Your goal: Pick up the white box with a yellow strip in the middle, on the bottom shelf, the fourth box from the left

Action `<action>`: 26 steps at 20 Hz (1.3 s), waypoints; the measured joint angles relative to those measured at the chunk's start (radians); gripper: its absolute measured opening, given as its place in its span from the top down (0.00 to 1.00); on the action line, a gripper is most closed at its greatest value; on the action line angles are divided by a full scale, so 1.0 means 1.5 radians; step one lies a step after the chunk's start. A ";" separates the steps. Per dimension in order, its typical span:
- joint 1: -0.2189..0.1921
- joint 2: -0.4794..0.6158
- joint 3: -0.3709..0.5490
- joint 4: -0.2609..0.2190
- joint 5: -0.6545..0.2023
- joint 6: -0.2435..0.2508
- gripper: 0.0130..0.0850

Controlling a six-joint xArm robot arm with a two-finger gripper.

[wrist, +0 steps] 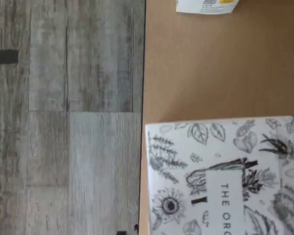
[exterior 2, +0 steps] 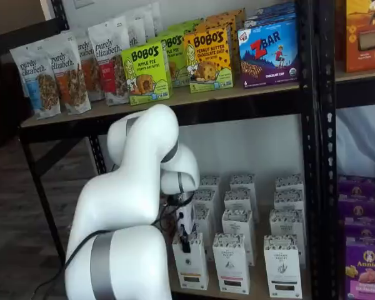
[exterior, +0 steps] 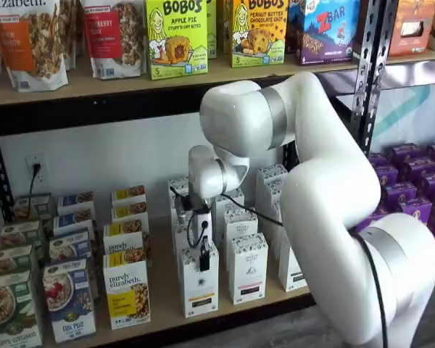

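- The white box (exterior: 200,284) stands upright at the front edge of the bottom shelf (exterior: 225,308), just right of a yellow-panelled granola box (exterior: 127,290); in both shelf views its dark label with a yellow strip sits low on the front (exterior 2: 191,262).
- The gripper (exterior: 204,255) hangs directly over this box's top, its black fingers (exterior 2: 185,240) reaching down to the speckled upper edge.
- The fingers show side-on, so the gap between them cannot be judged by sight; nothing is lifted or carried.
- The wrist view shows the box's patterned top (wrist: 220,176) on the tan shelf board (wrist: 210,73), beside the board's front edge and the grey plank floor (wrist: 63,117).
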 joint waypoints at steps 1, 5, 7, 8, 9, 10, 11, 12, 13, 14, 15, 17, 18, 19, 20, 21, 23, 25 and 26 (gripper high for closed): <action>-0.001 0.001 0.000 0.001 -0.001 -0.002 0.00; -0.002 0.002 0.005 0.000 -0.015 -0.002 0.00; -0.001 0.004 0.005 -0.005 -0.019 0.003 0.00; -0.001 0.005 0.005 -0.008 -0.021 0.005 0.00; 0.000 0.006 0.006 -0.011 -0.024 0.008 0.00; 0.000 0.007 0.006 -0.012 -0.024 0.010 0.00; 0.001 0.008 0.006 -0.012 -0.027 0.010 0.00; 0.001 0.008 0.008 -0.011 -0.031 0.009 0.00; 0.002 0.009 0.010 -0.010 -0.034 0.009 0.00; 0.002 0.010 0.009 -0.011 -0.033 0.010 0.00; 0.003 0.011 0.007 -0.011 -0.030 0.011 0.00; 0.004 0.012 0.007 -0.013 -0.031 0.014 0.00; 0.004 0.012 0.009 -0.011 -0.035 0.013 0.00; 0.005 0.013 0.011 -0.010 -0.040 0.013 0.00; 0.005 0.013 0.012 -0.010 -0.041 0.012 0.00; 0.005 0.013 0.012 -0.007 -0.043 0.010 0.06; 0.006 0.013 0.013 -0.003 -0.044 0.007 0.17; 0.006 0.013 0.012 -0.002 -0.041 0.006 0.22; 0.006 0.013 0.013 -0.003 -0.042 0.007 0.22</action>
